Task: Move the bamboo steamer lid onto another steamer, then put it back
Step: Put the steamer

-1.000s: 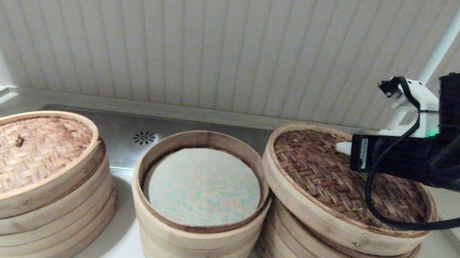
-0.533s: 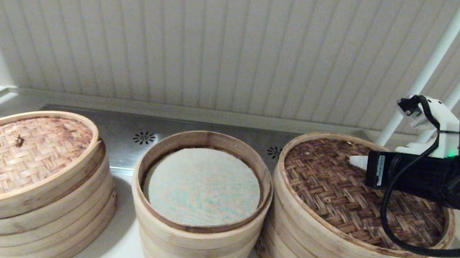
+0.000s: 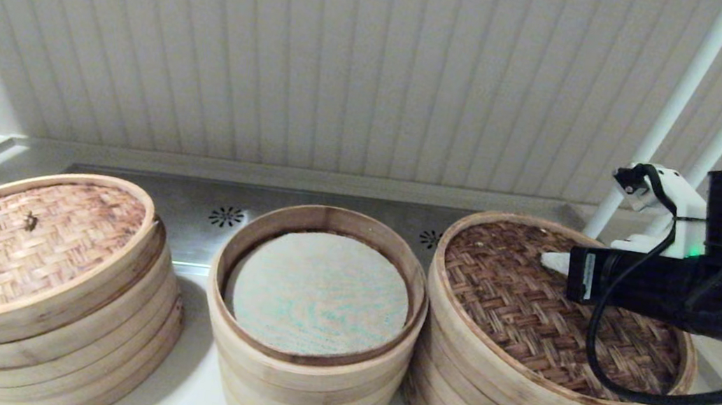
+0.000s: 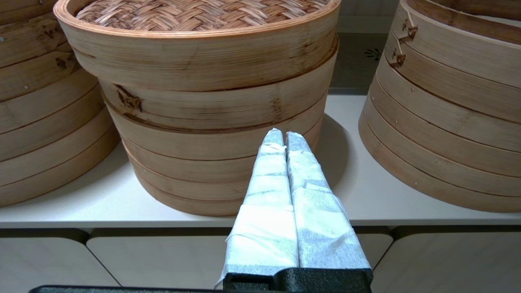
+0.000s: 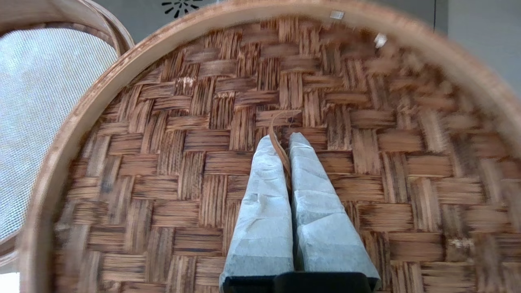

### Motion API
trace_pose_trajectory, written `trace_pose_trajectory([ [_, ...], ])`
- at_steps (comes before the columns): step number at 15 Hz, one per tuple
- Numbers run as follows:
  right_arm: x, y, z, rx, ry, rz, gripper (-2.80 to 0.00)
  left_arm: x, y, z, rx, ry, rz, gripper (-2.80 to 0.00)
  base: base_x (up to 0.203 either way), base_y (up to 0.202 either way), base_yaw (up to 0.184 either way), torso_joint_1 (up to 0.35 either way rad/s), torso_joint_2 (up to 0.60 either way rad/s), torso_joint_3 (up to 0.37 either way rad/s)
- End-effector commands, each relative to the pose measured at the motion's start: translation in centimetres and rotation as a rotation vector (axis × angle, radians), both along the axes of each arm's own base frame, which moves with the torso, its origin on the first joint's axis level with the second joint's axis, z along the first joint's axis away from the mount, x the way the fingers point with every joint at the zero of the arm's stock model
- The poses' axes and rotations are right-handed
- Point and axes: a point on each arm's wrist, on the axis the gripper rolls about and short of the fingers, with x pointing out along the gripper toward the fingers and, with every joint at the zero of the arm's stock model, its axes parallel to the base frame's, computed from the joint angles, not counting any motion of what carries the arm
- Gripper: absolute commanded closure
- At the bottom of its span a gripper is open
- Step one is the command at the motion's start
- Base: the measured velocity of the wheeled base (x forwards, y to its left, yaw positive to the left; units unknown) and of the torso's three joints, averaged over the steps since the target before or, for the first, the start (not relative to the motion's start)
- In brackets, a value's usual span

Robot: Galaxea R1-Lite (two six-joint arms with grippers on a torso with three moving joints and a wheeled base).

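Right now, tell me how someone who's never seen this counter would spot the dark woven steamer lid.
Four bamboo stacks stand in a row on the counter before the panelled wall. The bamboo steamer lid tops the stack on the robot's right, with the right gripper shut on its small loop handle. Its dark brown herringbone top sets it apart from the pale tan lid and the open, white-lined stack.

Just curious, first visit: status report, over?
Right gripper shut on loop of dark lid, atop right stack. Left gripper shut, parked. Narrow steamer open, unobstructed.
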Motion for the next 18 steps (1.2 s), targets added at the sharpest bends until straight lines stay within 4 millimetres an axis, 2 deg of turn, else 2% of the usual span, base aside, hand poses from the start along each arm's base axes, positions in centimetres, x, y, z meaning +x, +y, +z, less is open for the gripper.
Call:
trace_pose_trajectory([
  [1,0.9,-0.2,-0.6,0.003,0.009,-0.007,0.00,0.0,0.0,0.0,0.000,-0.001,0.000,0.00,0.000,0.000,0.000,0.000,0.00,0.000],
  [10,1.8,-0.4,-1.3,0.002,0.026,-0.003,0.00,0.0,0.0,0.0,0.000,-0.002,0.000,0.00,0.000,0.000,0.000,0.000,0.00,0.000],
  [13,2.0,-0.3,-0.5,0.011,-0.001,0.000,0.00,0.0,0.0,0.0,0.000,0.000,0.000,0.00,0.000,0.000,0.000,0.000,0.00,0.000],
  [18,2.1,-0.3,-0.3,0.013,-0.006,0.002,0.00,0.0,0.0,0.0,0.000,-0.001,0.000,0.00,0.000,0.000,0.000,0.000,0.00,0.000],
])
